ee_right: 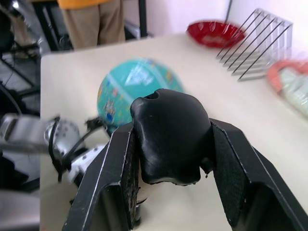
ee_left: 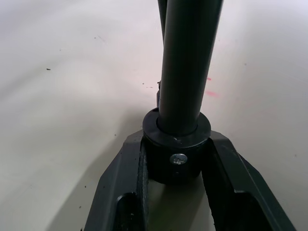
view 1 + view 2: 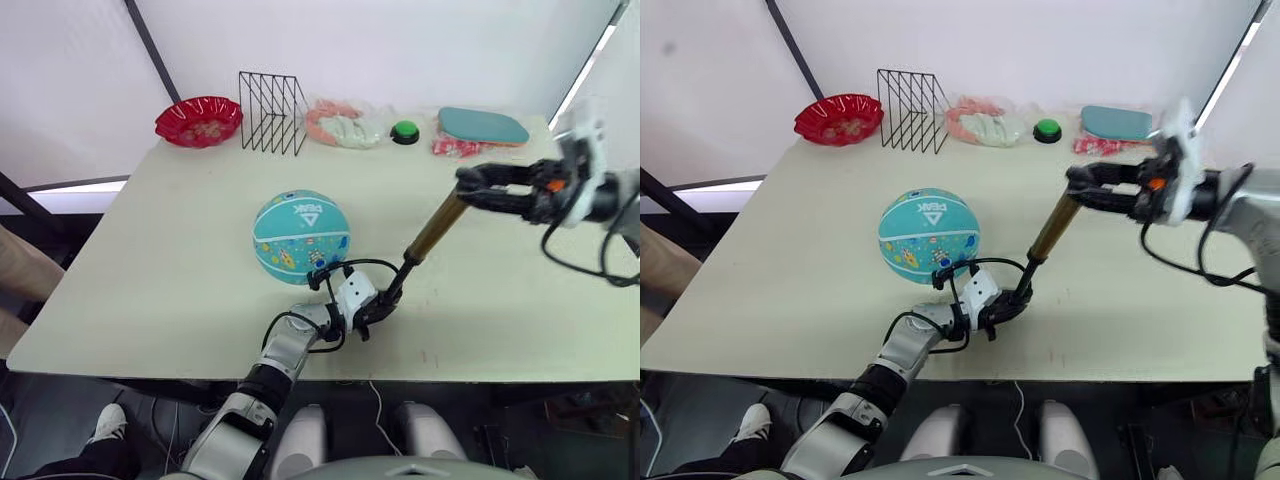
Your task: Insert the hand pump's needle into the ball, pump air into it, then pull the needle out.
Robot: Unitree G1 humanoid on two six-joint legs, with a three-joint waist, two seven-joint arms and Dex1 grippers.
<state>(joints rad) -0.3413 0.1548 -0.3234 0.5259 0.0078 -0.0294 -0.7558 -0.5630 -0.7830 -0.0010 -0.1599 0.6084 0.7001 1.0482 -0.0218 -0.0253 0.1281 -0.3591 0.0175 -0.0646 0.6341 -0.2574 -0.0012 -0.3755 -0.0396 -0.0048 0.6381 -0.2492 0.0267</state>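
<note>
The teal ball [image 3: 301, 236] rests mid-table. The hand pump stands tilted to its right, gold barrel [image 3: 437, 228] leaning up toward my right arm. My left gripper [image 3: 383, 303] is shut on the pump's black lower end [image 2: 176, 151] just above the table. My right gripper [image 3: 472, 186] is shut on the black T-handle [image 1: 168, 137] at the top. The thin black hose [image 3: 352, 264] loops from the pump's base to the ball's near side. The needle is too small to make out there.
Along the far edge stand a red bowl [image 3: 199, 120], a black wire rack [image 3: 272, 113], a pink and white bundle [image 3: 345, 125], a green button [image 3: 405, 131] and a teal flat case [image 3: 483, 125]. A person [image 1: 94, 19] stands at the table's left side.
</note>
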